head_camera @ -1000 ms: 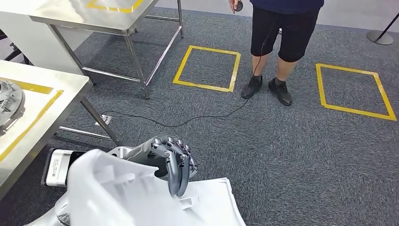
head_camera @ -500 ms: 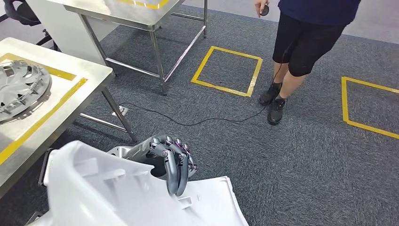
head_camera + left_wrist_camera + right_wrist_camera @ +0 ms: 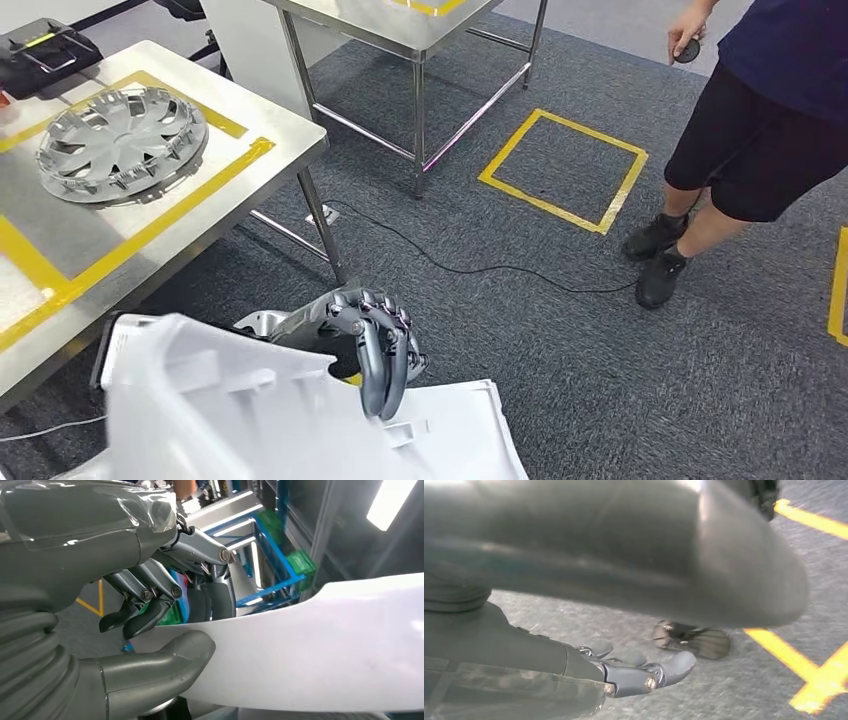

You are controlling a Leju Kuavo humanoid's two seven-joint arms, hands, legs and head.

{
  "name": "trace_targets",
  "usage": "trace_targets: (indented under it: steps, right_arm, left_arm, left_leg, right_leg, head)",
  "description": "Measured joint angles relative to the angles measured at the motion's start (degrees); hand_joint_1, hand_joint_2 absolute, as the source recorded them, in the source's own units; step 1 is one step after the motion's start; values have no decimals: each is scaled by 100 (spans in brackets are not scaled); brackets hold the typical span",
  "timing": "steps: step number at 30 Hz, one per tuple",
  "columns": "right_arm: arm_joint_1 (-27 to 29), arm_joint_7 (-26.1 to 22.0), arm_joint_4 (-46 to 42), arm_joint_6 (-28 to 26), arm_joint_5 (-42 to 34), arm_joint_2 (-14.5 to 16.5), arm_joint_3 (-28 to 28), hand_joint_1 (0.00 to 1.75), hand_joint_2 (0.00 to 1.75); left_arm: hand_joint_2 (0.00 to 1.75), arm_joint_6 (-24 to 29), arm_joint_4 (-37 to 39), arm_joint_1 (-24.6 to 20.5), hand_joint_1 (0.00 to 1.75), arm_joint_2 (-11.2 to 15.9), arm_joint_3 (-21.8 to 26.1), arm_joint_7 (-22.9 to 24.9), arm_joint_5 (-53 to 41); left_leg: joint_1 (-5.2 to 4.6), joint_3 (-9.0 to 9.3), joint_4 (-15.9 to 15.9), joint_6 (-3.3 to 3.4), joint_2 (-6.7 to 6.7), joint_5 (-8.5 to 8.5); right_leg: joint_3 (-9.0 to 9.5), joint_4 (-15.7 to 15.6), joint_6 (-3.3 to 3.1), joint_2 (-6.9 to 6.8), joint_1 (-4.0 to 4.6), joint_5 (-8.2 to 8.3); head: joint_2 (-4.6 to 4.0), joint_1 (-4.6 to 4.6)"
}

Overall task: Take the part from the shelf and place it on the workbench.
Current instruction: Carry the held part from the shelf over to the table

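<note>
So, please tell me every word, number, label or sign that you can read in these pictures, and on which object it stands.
None can be read.
The white part, the hubcap and the workbench show no writing.
The yellow floor tape marks plain outlines, no letters.

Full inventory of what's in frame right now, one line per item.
White part: one, large moulded panel, low in the head view, held.
Hubcap: one, silver, on the near workbench inside yellow tape.
Workbench: steel top, yellow tape lines, on the left.
Second table: steel, further back.
Black case: one, far corner of the workbench.
Yellow tape square: on the grey carpet.
Black cable: across the carpet.
Person: dark clothes, black shoes, small dark object in hand.
Left robot hand: grips the white part's edge.
Right robot hand: under a blurred dark surface.
</note>
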Motion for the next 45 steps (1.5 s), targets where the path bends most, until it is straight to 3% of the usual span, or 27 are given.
trace_targets:
  steps: [1, 3, 5, 7, 8, 9, 10, 12, 14, 16, 17, 21, 25, 27, 28, 29, 30, 31, 33, 34, 35, 37, 39, 41, 42, 44, 45]
  right_arm:
    - [-7, 8, -54, -51, -5, -22, 0, 0, 0]
    - [-2, 14, -195, -174, -2, -97, 1, 0, 0]
    - [22, 23, -351, -285, 10, -187, 2, 0, 0]
    - [53, 38, -480, -334, 16, -268, 2, 0, 0]
    - [66, 46, -537, -352, 15, -304, 2, 0, 0]
    - [78, 53, -592, -370, 8, -341, 2, 0, 0]
    - [86, 61, -650, -388, -1, -370, 2, 0, 0]
    - [100, 85, -785, -423, -36, -426, 2, 0, 0]
    - [116, 103, -918, -456, -81, -478, 1, 0, 0]
    - [123, 106, -1027, -494, -120, -529, 0, 0, 0]
    - [123, 108, -1075, -510, -139, -554, -1, 0, 0]
    - [138, 101, -1156, -527, -165, -617, -4, 0, 0]
    - [143, 102, -1160, -528, -168, -622, -3, 0, 0]
    - [151, 98, -1160, -503, -166, -638, -1, 0, 0]
    - [150, 92, -1151, -476, -167, -646, 1, 0, 0]
    - [150, 82, -1135, -437, -169, -649, 2, 0, 0]
    - [147, 69, -1112, -391, -173, -643, 3, 0, 0]
    - [138, 56, -1086, -353, -173, -636, 3, 0, 0]
    - [103, 40, -1027, -276, -148, -615, 2, 0, 0]
    - [78, 38, -995, -242, -124, -605, 1, 0, 0]
    - [55, 39, -963, -203, -94, -591, 1, 0, 0]
    - [37, 43, -892, -129, -40, -560, 0, 0, 0]
    - [50, 47, -827, -73, -6, -530, 1, 0, 0]
    - [62, 55, -767, -33, 14, -501, 2, 0, 0]
    - [61, 58, -734, -12, 23, -484, 2, 0, 0]
    - [49, 62, -674, 22, 40, -450, 2, 0, 0]
    - [41, 61, -648, 40, 48, -431, 2, 0, 0]
  left_arm:
    - [175, 4, 0, 8, 171, 7, 4, -13, -11]
    - [175, 20, 0, 20, 171, 33, 28, -61, -67]
    - [175, 40, 2, 28, 171, 56, 55, -105, -137]
    - [175, 49, 10, 58, 171, 75, 75, -123, -178]
    - [175, 48, 15, 77, 171, 87, 85, -127, -193]
    - [175, 46, 20, 92, 171, 98, 97, -127, -206]
    - [175, 39, 22, 100, 171, 107, 111, -127, -221]
    - [175, 10, 30, 92, 171, 113, 145, -126, -242]
    - [175, -34, 49, 74, 171, 106, 166, -118, -248]
    - [175, -90, 74, 61, 171, 96, 168, -96, -249]
    - [175, -120, 89, 59, 171, 87, 166, -76, -248]
    - [175, -176, 142, 0, 171, 31, 151, -21, -240]
    - [175, -184, 164, -18, 171, 9, 148, -5, -241]
    - [175, -201, 247, -21, 171, -19, 123, 42, -245]
    - [175, -214, 285, -16, 171, -27, 109, 66, -256]
    - [175, -226, 314, -10, 171, -28, 93, 88, -274]
    - [175, -231, 316, 3, 171, -22, 85, 101, -299]
    - [175, -222, 310, 24, 171, -13, 76, 115, -330]
    - [175, -176, 297, 77, 171, 19, 56, 138, -375]
    - [175, -149, 291, 98, 171, 40, 47, 143, -390]
    - [175, -126, 287, 111, 171, 62, 41, 140, -400]
    - [175, -96, 274, 116, 171, 100, 35, 128, -417]
    - [175, -80, 261, 120, 171, 123, 29, 117, -427]
    - [175, -70, 258, 141, 171, 146, 23, 114, -435]
    - [175, -66, 257, 152, 171, 160, 21, 113, -440]
    - [175, -57, 246, 162, 171, 183, 22, 113, -448]
    - [175, -53, 231, 160, 171, 191, 24, 113, -450]
  left_leg:
    - [11, -14, -1, -21, -33, -2]
    - [5, -84, 137, -75, 178, -98]
    - [10, -357, 699, -126, 565, -391]
    - [44, -754, 1456, -149, 729, -685]
    - [54, -869, 1645, -150, 748, -712]
    - [59, -862, 1595, -143, 765, -623]
    - [56, -730, 1314, -124, 802, -449]
    - [7, -301, 494, -50, 1044, -116]
    - [-58, -84, 58, 16, 1213, -23]
    - [-86, -84, -1, 60, 1110, -22]
    - [-75, -41, -52, 83, 1032, 11]
    - [4, 109, -211, 173, 869, 133]
    - [7, 104, -214, 177, 817, 137]
    - [21, 103, -209, 169, 595, 136]
    - [33, 106, -198, 154, 455, 130]
    - [46, 108, -180, 129, 316, 119]
    - [49, 96, -140, 88, 222, 96]
    - [49, 78, -101, 46, 155, 72]
    - [49, 33, -58, -30, 49, 44]
    - [62, 21, -62, -55, 7, 44]
    - [70, 4, -50, -80, 45, 33]
    - [67, -116, 198, -131, 348, -118]
    - [68, -457, 896, -165, 672, -461]
    - [83, -826, 1584, -173, 741, -692]
    - [84, -879, 1655, -169, 754, -656]
    - [68, -621, 1108, -120, 845, -309]
    - [32, -393, 666, -66, 1005, -140]
  right_leg:
    - [6, 3, -43, -55, 1, 1]
    - [34, -16, -119, -169, -6, -5]
    - [61, -24, -181, -290, 15, -25]
    - [68, -23, -218, -431, 49, -46]
    - [71, -22, -229, -506, 61, -56]
    - [79, -22, -237, -581, 72, -65]
    - [94, -22, -241, -651, 84, -76]
    - [135, -27, -232, -776, 108, -102]
    - [165, -36, -193, -891, 124, -128]
    - [201, -64, -140, -1026, 131, -142]
    - [216, -58, -114, -1016, 126, -156]
    - [108, 252, -111, -548, 95, -342]
    - [-31, 542, -128, -446, 98, -463]
    - [-375, 1104, -68, -358, 68, -589]
    - [-433, 1120, 3, -322, 40, -528]
    - [-394, 934, 92, -261, 3, -387]
    - [-206, 491, 155, -149, -27, -188]
    - [-64, 172, 162, -70, -46, -54]
    - [51, -63, 88, -5, -33, 34]
    - [57, -65, 33, -72, -23, 38]
    - [65, -68, -2, -124, -20, 38]
    - [88, -79, -85, -243, -24, 29]
    - [103, -82, -151, -371, 1, 2]
    - [112, -81, -181, -515, 31, -21]
    - [123, -80, -193, -590, 45, -33]
    - [168, -81, -205, -732, 77, -65]
    - [198, -82, -204, -796, 93, -84]
  head:
    - [0, -4]
    - [0, -21]
    - [-1, -43]
    - [0, -54]
    - [0, -54]
    - [0, -55]
    - [-1, -55]
    - [0, -52]
    - [0, -52]
    - [0, -60]
    - [0, -57]
    - [0, -52]
    - [0, -29]
    - [0, -5]
    - [0, 1]
    - [0, 1]
    - [0, 7]
    - [0, 13]
    - [0, 26]
    - [0, 26]
    - [0, 25]
    - [-1, -1]
    - [-1, -27]
    - [0, -28]
    - [-1, -28]
    - [-1, -30]
    - [-1, -27]
